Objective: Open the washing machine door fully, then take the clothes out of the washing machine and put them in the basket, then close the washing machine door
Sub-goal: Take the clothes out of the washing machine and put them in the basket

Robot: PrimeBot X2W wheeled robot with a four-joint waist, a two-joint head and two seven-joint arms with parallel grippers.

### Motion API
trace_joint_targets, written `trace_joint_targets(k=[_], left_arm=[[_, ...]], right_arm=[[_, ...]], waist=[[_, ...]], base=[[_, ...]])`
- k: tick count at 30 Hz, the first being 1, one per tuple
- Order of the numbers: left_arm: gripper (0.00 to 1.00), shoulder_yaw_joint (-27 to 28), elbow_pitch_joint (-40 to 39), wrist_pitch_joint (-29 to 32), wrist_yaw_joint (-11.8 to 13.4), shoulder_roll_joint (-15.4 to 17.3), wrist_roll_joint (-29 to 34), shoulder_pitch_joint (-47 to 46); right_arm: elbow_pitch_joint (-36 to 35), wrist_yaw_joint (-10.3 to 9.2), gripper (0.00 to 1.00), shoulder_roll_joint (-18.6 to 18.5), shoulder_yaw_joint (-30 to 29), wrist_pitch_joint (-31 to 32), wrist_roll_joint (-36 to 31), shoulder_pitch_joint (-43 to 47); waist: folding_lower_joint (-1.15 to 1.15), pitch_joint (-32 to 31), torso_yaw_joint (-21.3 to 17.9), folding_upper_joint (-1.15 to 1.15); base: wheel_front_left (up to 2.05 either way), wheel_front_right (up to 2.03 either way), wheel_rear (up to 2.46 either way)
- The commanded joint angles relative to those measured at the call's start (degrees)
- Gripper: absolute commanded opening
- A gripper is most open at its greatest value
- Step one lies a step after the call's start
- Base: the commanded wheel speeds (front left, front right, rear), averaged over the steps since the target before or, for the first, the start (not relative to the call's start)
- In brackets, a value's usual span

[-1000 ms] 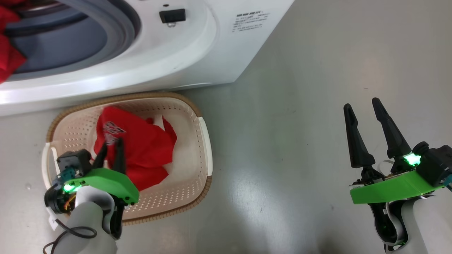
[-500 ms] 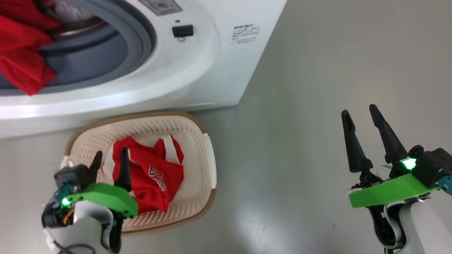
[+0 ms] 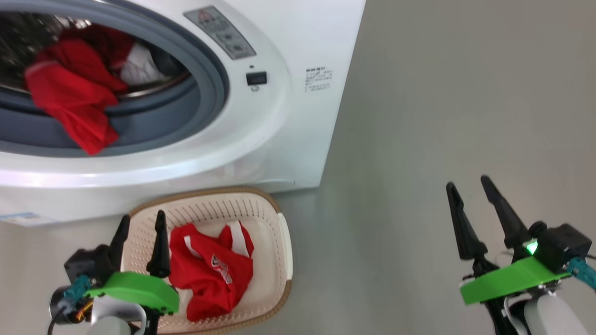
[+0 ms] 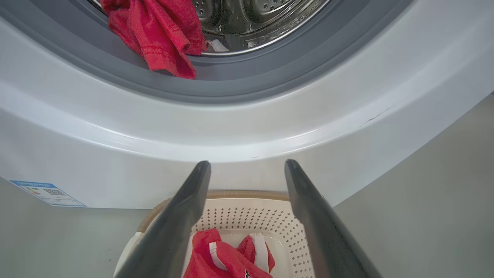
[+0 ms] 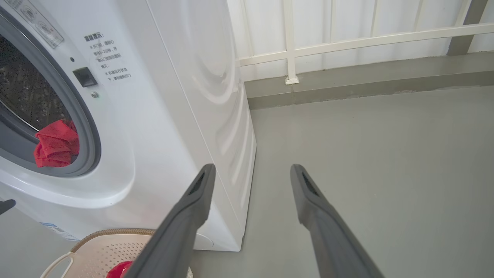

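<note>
Starting at the left, what does the head camera give you? (Desk)

I see the washing machine (image 3: 260, 139) across the upper left, its round mouth open towards me. A red garment (image 3: 70, 102) lies in the drum (image 4: 251, 15) and hangs over the grey rubber ring (image 3: 205, 107), with white cloth (image 3: 139, 67) behind it. A small blue label (image 3: 21, 217) sits low on the white front. (Me)

And your left arm? (Desk)

My left fingers (image 3: 159, 251) are spread wide, pinching nothing. They hover over the left part of the basket (image 3: 205, 191), tips pointing at the machine's front. The basket stands on the floor (image 3: 442, 116) just in front of the washer, under its curved front. Inside it lies a crumpled red jersey (image 3: 209, 274) with white stripes and a small printed mark. My fingers are clear of it, just to its left. (Me)

Further right? (Desk)

A black latch socket (image 3: 256, 77) sits on the front panel, right of the ring, then printed text (image 3: 317, 78) on the machine's side. After that comes grey floor. My right fingers (image 3: 461, 228) are over that floor, well apart from the basket, also spread and holding nothing. On the right wrist camera I see a white railing (image 5: 347, 40) beyond the machine. (Me)
</note>
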Motion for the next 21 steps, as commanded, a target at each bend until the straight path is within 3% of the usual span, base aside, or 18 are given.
trace_joint_targets(k=[1, 12, 21], left_arm=[[1.0, 1.7, -2.6, -0.3, -0.5, 1.4, 0.7, 2.0], [1.0, 2.5, -13.8, -0.3, -0.9, 1.4, 2.1, 9.3], [1.0, 1.5, -22.4, -0.3, 0.5, 1.4, 3.2, 15.7]], right_arm=[[-0.9, 0.29, 1.0, -0.7, 1.4, -0.4, -0.3, 1.4], [-0.5, 0.29, 1.0, -0.9, 1.3, -0.4, -0.1, 6.9], [-1.0, 0.29, 1.0, -0.8, 0.2, -0.4, 0.0, 10.3]], waist=[[0.0, -4.1, 1.0, 0.0], [0.0, -10.8, 1.9, 0.0], [0.0, -13.0, 1.9, 0.0]], base=[[0.0, 0.0, 0.0], [0.0, 0.0, 0.0], [0.0, 0.0, 0.0]])
